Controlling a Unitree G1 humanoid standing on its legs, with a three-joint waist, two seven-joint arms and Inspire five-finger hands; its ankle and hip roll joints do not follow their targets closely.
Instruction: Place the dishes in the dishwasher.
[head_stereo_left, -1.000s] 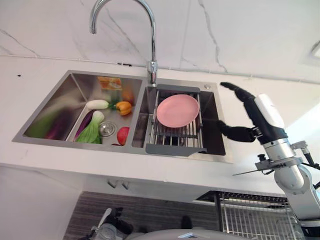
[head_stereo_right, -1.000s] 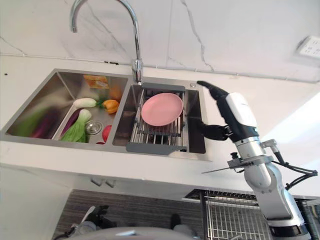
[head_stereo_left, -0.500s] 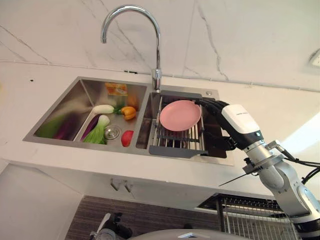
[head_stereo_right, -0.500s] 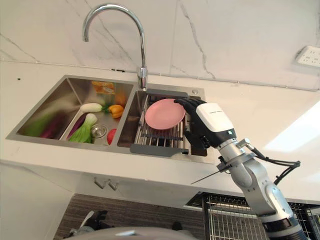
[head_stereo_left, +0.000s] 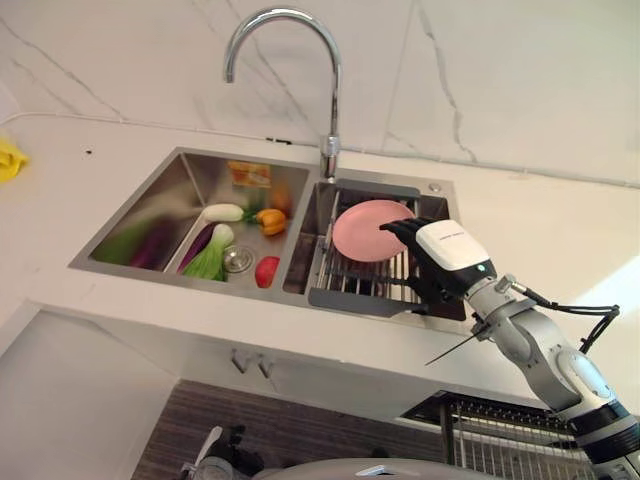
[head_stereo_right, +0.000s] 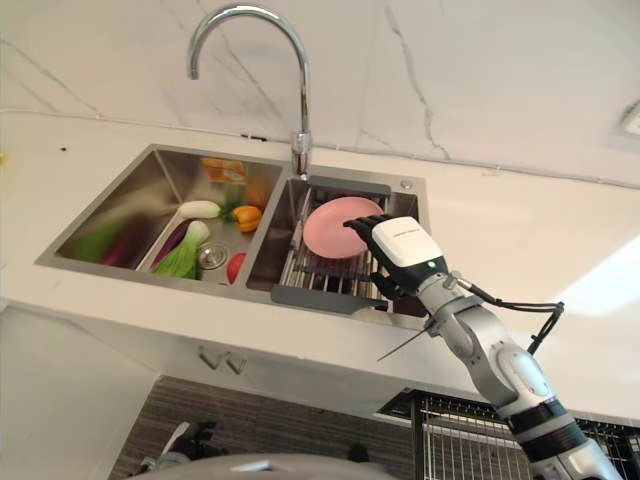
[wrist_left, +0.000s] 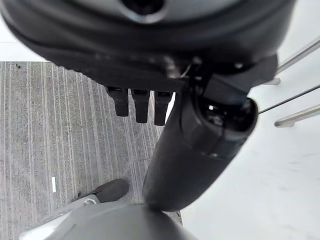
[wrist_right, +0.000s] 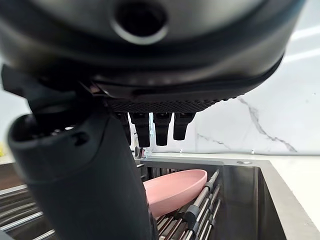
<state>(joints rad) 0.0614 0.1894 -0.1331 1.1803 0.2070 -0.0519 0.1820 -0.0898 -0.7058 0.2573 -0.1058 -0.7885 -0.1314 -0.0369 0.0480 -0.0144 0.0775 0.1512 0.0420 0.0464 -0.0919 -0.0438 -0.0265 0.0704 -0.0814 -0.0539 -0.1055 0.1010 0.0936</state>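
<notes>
A pink plate (head_stereo_left: 365, 229) lies tilted on a metal drying rack (head_stereo_left: 356, 282) set over the right basin of the steel sink (head_stereo_left: 150, 205). My right hand (head_stereo_left: 432, 252) hovers over the rack just right of the plate, its fingers straight and stretched toward the plate's rim, holding nothing. From the right wrist view the pink plate (wrist_right: 175, 190) lies a little past the open fingers (wrist_right: 150, 127), apart from them. My left hand (wrist_left: 145, 102) hangs low beside the cabinet over the floor, fingers relaxed and empty.
The left basin holds vegetables: bok choy (head_stereo_left: 208, 260), a white radish (head_stereo_left: 222, 212), an orange pepper (head_stereo_left: 270, 220), a red tomato (head_stereo_left: 267, 271). A tall curved tap (head_stereo_left: 327, 90) rises behind the sink. A wire dishwasher rack (head_stereo_left: 500, 440) stands below at the lower right. A yellow cloth (head_stereo_left: 8, 158) lies at the far left.
My right hand has swung in from the counter right of the sink and dropped over the rack beside the plate. The camera has shifted, sliding the scene rightward.
</notes>
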